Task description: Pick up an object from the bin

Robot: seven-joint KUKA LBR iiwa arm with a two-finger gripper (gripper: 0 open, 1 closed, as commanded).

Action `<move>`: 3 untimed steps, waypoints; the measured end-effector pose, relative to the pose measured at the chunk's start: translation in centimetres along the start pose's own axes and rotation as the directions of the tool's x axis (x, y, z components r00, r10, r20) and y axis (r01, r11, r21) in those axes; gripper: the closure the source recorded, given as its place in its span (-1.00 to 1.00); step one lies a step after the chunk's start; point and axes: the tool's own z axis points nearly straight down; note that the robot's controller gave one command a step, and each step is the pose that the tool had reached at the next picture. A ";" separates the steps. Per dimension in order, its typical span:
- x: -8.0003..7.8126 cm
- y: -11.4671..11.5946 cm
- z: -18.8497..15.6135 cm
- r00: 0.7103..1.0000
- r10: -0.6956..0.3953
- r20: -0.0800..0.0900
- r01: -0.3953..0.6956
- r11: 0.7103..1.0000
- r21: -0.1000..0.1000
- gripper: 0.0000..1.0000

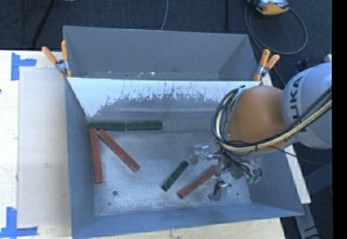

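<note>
My gripper (pixel 218 188) hangs low over the right front part of the bin, under the orange wrist cover. Its fingertips come down just at the right end of a brown-red bar (pixel 195 182) that lies slanted on the floor. I can see that end of the bar between the fingers. A dark green bar (pixel 174 175) lies slanted just left of the brown-red one.
Two more brown-red bars lie at the left, one upright (pixel 96 155) along the wall and one slanted (pixel 119 150). Two dark green bars (pixel 126 126) lie end to end at the foot of the back wall. The arm comes in from the right.
</note>
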 end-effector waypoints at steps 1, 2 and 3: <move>-1.5 1.2 -2.3 0.970 -0.242 0.004 0.242 0.970 0.002 -1.00; -2.2 0.9 1.4 0.948 -0.317 0.004 0.317 0.948 0.004 -1.00; -1.8 2.3 3.9 0.905 -0.425 0.008 0.425 0.905 0.005 1.00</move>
